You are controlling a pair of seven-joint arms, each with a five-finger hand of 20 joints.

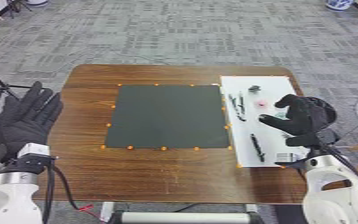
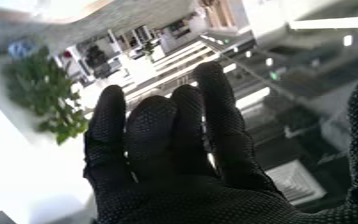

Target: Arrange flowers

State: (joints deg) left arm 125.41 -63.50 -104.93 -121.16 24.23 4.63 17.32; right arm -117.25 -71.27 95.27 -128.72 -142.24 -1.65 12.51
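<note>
Flowers Lying Loose on the White Sheet, Arranging Seemingly Just Beginning

The robot's right hand [image 1: 310,116] is hovering over the right side of the bench [image 1: 171,180], its fingers loosely bending, spreading away from the thumb and grasping nothing. Just beneath and beside it, a small pale green piece [image 1: 281,115] is partly hiding. A little to the left, a small pink flower head [image 1: 262,104] is lying on the long white rectangular sheet [image 1: 269,131]. Farther left, slender dark stem-like pieces [image 1: 240,109] are lying near the sheet's left edge; a small dark green tuft [image 1: 254,89] is resting toward the far end, and another thin dark piece [image 1: 257,147] is lying nearer. Left of the sheet, a large dark square mat [image 1: 167,117] is covering the middle of the bench, orange dots edging it. Beyond the left edge of the bench, the robot's left hand [image 1: 26,120] is hanging released, its fingers straight and grasping nothing.

Judging by this layout, the task is standing at its very start: no stem is standing in an arrangement, and every visible piece is still needing picking up and placing, probably on the mat.
</note>
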